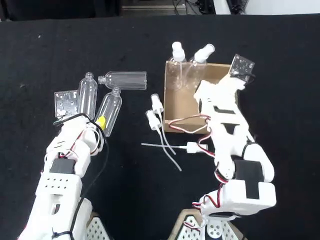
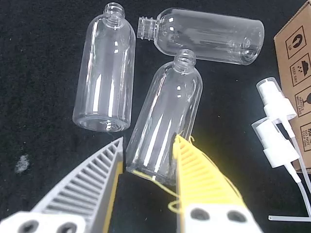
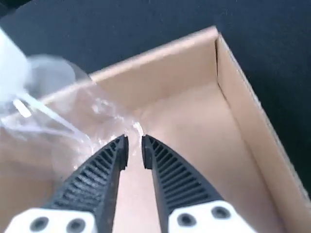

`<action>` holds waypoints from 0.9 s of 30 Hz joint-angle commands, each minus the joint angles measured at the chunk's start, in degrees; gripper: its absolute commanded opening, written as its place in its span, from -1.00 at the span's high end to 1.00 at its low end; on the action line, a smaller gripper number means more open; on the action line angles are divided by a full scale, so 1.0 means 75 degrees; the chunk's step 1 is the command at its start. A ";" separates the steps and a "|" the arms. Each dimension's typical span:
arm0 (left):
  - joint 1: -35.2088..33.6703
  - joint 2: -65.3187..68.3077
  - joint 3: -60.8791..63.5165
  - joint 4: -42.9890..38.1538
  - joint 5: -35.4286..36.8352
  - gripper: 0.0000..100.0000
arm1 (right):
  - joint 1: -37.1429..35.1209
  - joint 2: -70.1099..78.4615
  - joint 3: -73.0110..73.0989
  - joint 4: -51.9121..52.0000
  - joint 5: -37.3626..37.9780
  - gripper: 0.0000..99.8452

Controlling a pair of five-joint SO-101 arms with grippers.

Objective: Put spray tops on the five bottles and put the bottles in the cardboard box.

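Three clear bottles without tops lie at the table's left: one (image 1: 87, 94), one lying sideways (image 1: 125, 80) and a middle one (image 1: 110, 111). My left gripper (image 2: 148, 145) is open, its grey and yellow fingers straddling the base of the middle bottle (image 2: 165, 116). The cardboard box (image 1: 182, 107) holds two bottles with spray tops (image 1: 176, 65) (image 1: 199, 64) along its far wall. My right gripper (image 3: 135, 145) is inside the box (image 3: 160, 68), fingers together with nothing between them, beside a clear bottle (image 3: 63, 102).
Three loose white spray tops with long tubes lie on the black cloth between the arms: two close together (image 1: 156, 104) (image 1: 152, 120) and one nearer the front (image 1: 192, 147). The right arm's body covers the box's right part.
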 commanded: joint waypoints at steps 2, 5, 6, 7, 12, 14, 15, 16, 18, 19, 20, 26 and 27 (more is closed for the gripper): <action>-0.0088 -0.0129 -0.0041 -0.0129 0.0012 0.68 | 0.0328 -0.1448 0.0592 -0.0188 -0.0012 0.97; -0.0088 -0.0129 -0.0041 -0.0141 0.0012 0.68 | 0.0727 -0.2538 0.1260 -0.0188 -0.0012 0.97; -0.0088 -0.0129 -0.0041 -0.0141 0.0012 0.68 | 0.0844 -0.2936 0.1483 -0.0188 0.0023 0.97; -0.0088 -0.0129 -0.0041 -0.0152 0.0012 0.68 | 0.0926 -0.3311 0.1705 -0.0188 0.0234 0.97; -0.0229 -0.0141 -0.0053 -0.0117 0.0035 0.68 | 0.0504 -0.5128 0.2151 0.1043 0.2286 0.97; -0.0533 -0.0141 -0.0111 -0.0117 0.0059 0.68 | 0.0211 -0.5890 0.1916 0.2157 0.2766 0.97; -0.0733 -0.0141 -0.0123 -0.0105 0.0059 0.68 | 0.0082 -0.6242 0.1729 0.2801 0.2895 0.97; -0.0885 -0.0141 -0.0147 -0.0105 0.0070 0.68 | -0.0023 -0.6593 0.1506 0.3516 0.3012 0.97; -0.1237 -0.0141 -0.0311 0.0047 0.0082 0.68 | -0.0363 -0.7297 0.0990 0.4900 0.3106 0.97; -0.1424 -0.0129 -0.0463 0.0246 0.0141 0.68 | -0.0551 -0.7637 0.0709 0.5544 0.3106 0.97; -0.1600 -0.0094 -0.0639 0.0504 0.0340 0.68 | -0.0750 -0.7906 0.0428 0.6095 0.3118 0.97; -0.1940 -0.0047 -0.1483 0.1840 0.0949 0.67 | -0.2180 -0.8692 -0.0416 0.7818 0.3528 0.81; -0.1752 -0.0047 -0.1694 0.2086 0.0738 0.67 | -0.2391 -0.8668 -0.0311 0.7853 0.3528 0.75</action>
